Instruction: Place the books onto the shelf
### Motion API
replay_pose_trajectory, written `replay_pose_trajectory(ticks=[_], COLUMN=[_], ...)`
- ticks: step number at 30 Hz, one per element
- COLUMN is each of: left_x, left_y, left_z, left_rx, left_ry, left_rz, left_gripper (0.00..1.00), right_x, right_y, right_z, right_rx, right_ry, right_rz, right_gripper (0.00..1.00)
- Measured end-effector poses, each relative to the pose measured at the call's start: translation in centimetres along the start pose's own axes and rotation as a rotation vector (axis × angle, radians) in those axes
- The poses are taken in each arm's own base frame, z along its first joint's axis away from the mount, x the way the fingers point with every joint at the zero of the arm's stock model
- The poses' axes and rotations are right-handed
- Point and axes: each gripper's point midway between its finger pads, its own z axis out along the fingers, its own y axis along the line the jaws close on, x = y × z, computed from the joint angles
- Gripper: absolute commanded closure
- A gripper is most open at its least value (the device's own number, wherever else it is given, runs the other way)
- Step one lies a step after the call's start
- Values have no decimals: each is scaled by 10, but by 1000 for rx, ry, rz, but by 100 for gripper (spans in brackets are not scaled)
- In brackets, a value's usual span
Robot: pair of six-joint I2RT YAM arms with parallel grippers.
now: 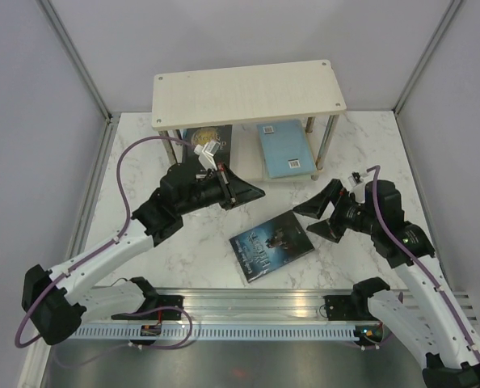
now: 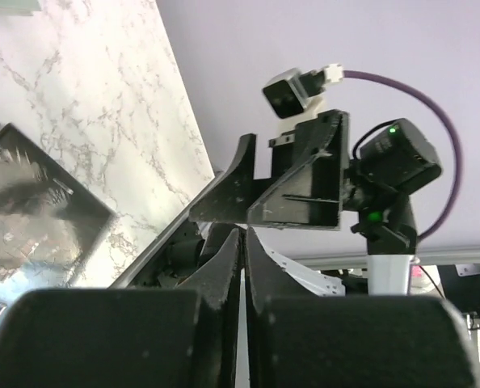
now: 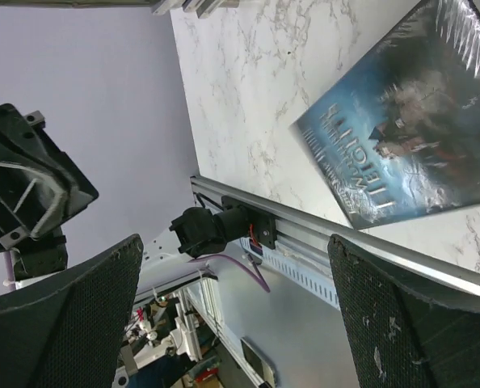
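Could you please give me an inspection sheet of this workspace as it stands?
Surface: white marble table.
Job's things: dark blue book flat on the table; light blue book and dark gold-titled book on the lower tier of the shelf.
Clutter: nothing seen.
Grippers: left gripper fingers shut, empty; right gripper open beside the dark blue book.
Cables: purple cables loop off both arms.
Surroundings: plain walls; metal rail at near edge.
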Motion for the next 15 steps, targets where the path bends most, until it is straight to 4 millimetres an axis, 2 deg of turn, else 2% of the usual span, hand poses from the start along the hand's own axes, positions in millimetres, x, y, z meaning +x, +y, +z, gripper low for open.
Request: replay_pose_trajectory(ticks=[4,5,7,8,11,13,15], left_x=[0,1,5,6,14,24,38], left_y=[-7,-7,-4,-2,15,35,66], left_z=[0,0,1,1,-3,-7,-12], left_rx=[21,13,-14,-30,-99,-164,-239], left_ry=[17,29,62,75,120,156,193], left_rz=[4,3,15,29,74,84,82], left_gripper=[98,94,81,63,36,27,22], right_x=[7,8,8,9,11,10,9], right_y=[-11,-13,-16,-20,-43,-62,-84], right_z=[1,2,3,4,10,14,20], right_rx=[4,7,19,37,135,215,302], right_ry=[12,13,17,22,48,58,66], right_rz=[31,34,32,31,22,15,9], right_gripper=[2,2,2,2,2,2,2])
